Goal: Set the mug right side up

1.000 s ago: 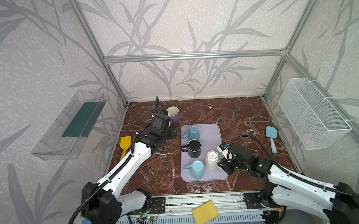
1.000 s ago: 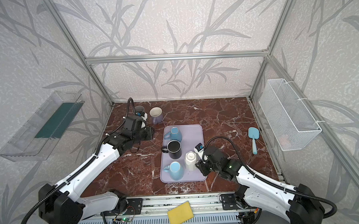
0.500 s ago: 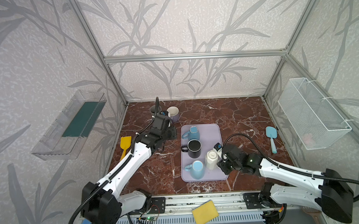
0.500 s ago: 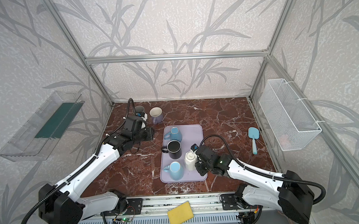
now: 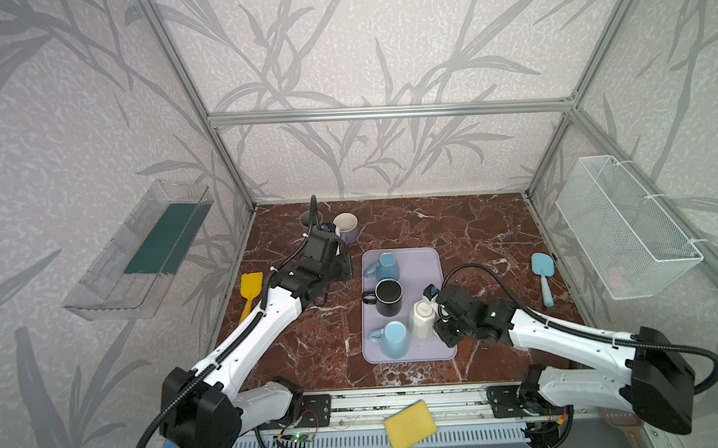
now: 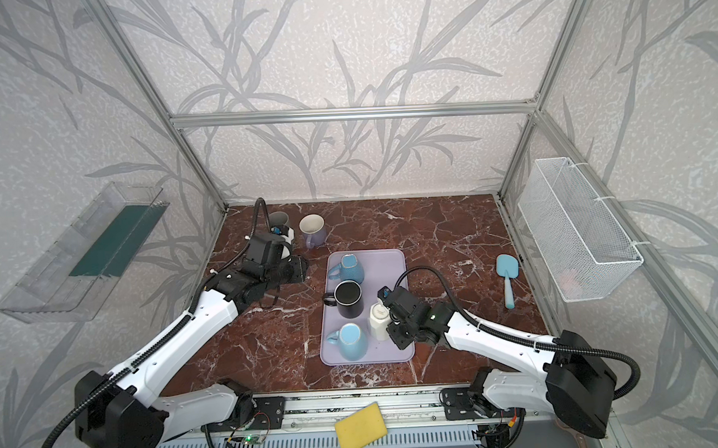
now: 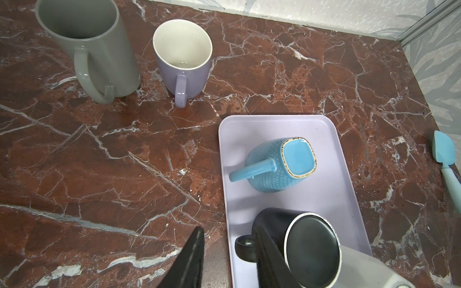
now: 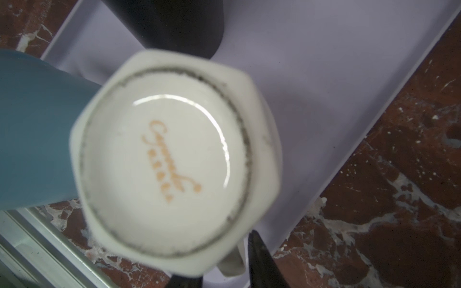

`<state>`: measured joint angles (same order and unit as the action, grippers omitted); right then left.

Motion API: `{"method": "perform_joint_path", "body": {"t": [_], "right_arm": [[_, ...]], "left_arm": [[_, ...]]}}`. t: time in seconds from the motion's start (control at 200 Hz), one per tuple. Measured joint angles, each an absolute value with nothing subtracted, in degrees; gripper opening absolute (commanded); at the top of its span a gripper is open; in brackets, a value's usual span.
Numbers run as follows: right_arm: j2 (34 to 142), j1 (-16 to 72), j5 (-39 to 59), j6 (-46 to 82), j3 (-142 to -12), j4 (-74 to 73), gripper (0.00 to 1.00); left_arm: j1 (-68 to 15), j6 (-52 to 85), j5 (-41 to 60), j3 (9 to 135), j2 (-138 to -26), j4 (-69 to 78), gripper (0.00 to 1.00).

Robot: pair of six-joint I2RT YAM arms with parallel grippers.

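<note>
We find the white mug (image 8: 164,159) upside down, base up, by the right edge of the lavender tray (image 5: 425,259), just beside the black mug (image 5: 388,296) and the light blue mug (image 5: 393,340). Its handle lies between the dark fingers (image 8: 262,264) of the right gripper (image 8: 219,259), though we cannot tell whether they clamp it. The base carries an orange cursive mark above a row of dots, too blurred to read, and the left gripper (image 7: 230,249) stands parted and empty near the tray's left edge.
</note>
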<state>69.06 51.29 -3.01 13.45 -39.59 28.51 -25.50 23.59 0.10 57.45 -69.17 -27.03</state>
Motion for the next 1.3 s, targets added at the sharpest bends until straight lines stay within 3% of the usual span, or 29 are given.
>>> {"method": "perform_joint_path", "body": {"t": [1.3], "right_arm": [[77.8,51.4,-3.7,10.9,-46.4,33.5,0.28]], "left_arm": [[-25.5,23.6,0.1,56.9,-68.5,-27.4,0.37]]}}
